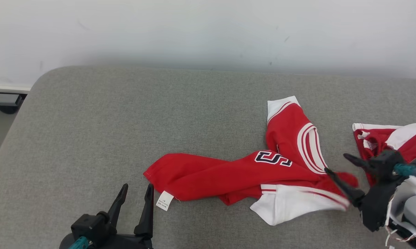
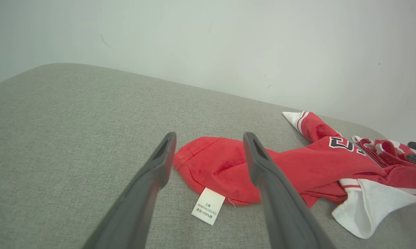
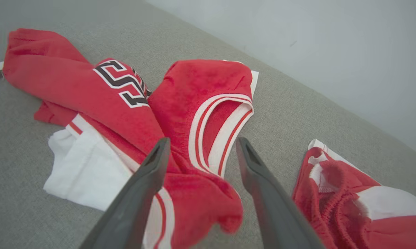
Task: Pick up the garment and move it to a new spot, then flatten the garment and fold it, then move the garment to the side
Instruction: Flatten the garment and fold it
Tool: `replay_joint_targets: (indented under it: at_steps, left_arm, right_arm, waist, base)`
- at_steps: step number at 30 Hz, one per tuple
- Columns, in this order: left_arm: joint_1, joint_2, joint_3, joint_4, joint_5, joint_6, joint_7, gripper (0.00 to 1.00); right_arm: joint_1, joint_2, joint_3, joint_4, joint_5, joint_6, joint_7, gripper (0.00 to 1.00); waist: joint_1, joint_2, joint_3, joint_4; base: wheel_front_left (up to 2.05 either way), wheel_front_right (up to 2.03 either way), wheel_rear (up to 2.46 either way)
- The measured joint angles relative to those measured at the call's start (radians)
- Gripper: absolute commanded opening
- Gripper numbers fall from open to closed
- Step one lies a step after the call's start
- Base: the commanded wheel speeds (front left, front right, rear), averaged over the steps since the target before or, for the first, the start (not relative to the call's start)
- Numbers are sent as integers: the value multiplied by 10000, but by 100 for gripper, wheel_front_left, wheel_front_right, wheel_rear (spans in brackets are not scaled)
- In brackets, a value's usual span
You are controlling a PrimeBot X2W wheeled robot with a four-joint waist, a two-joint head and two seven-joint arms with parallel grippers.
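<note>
The garment is a red jersey with white trim and a dark number. It lies crumpled and stretched sideways on the grey table, with a white label at its left end. My right gripper is open just over the jersey's right end; in the right wrist view its fingers straddle the red cloth without pinching it. My left gripper stands open just short of the left end, and in the left wrist view the red hem and label lie past its fingertips.
A second red and white piece with an elastic band lies bunched at the right edge, beside my right arm. A pale wall runs behind the table. The table's rounded left corner drops off to the floor at the far left.
</note>
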State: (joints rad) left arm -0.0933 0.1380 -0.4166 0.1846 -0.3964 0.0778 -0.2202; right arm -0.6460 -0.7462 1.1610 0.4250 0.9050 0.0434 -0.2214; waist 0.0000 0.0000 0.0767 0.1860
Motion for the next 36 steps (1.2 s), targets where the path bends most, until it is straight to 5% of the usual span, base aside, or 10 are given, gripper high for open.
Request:
replay_joint_targets:
  at_steps: [8, 18, 36]
  left_arm:
    - [12, 0, -38, 36, 0, 0, 12, 100]
    - [2, -61, -153, 67, 2, -73, 84, 100]
    - [-319, -167, -403, 284, 2, -169, 130, 100]
  right_arm:
    - [197, -199, -456, -1135, 826, -184, -21, 100]
    - [1357, 150, 0, -1526, 2111, -961, 1630, 100]
    - [2451, -196, -8, -2838, 4259, -1421, 3676, 100]
  waist:
    - [0, 0, -74, -177]
    - [0, 0, 57, -70]
    - [0, 0, 151, -10]
  base:
    - [0, 0, 0]
    - [0, 0, 0]
    - [0, 0, 0]
